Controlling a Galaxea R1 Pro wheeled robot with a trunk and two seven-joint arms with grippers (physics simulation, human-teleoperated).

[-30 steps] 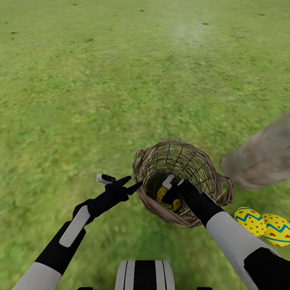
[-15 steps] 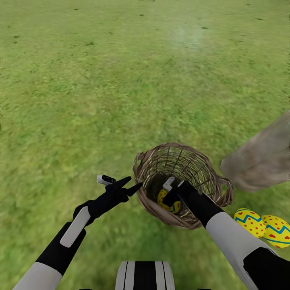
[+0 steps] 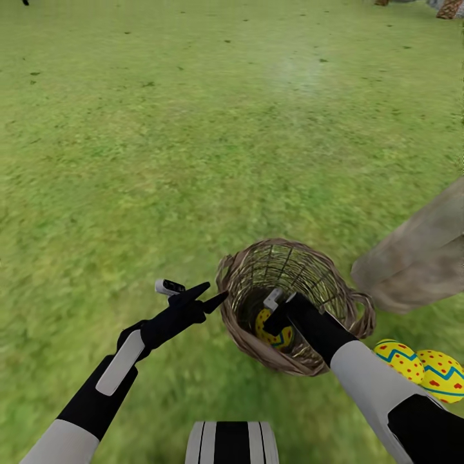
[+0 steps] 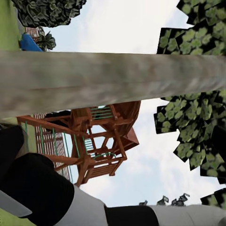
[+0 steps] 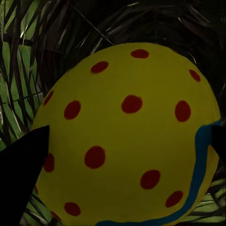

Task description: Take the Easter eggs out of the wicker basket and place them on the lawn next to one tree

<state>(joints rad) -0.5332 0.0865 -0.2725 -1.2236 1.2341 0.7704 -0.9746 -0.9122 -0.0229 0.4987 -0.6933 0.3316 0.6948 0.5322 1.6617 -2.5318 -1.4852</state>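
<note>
The wicker basket [image 3: 227, 290] stands on the lawn [image 3: 193, 129] just ahead of me. My right gripper [image 3: 276, 321] reaches down inside it, its two black fingers pressed against the sides of a yellow Easter egg [image 3: 278, 336] with red dots and a blue band. In the right wrist view that egg [image 5: 141, 84] sits between the fingers of the right gripper [image 5: 130, 141], with basket weave behind it. Two more Easter eggs [image 3: 399, 358] [image 3: 443, 375] lie on the grass beside the tree [image 3: 419, 258]. My left gripper [image 3: 216, 291] hovers open just left of the basket's rim.
The tree's grey-beige trunk [image 4: 113, 77] crosses the left wrist view, with a wooden play frame [image 4: 101, 141], foliage and sky beyond. Open grass stretches ahead and to the left. Distant trunk bases [image 3: 449, 8] show at the far top right.
The whole head view has shifted: basket, tree base and the two eggs sit lower in the picture, and far lawn has come into sight. Both arms keep their pose.
</note>
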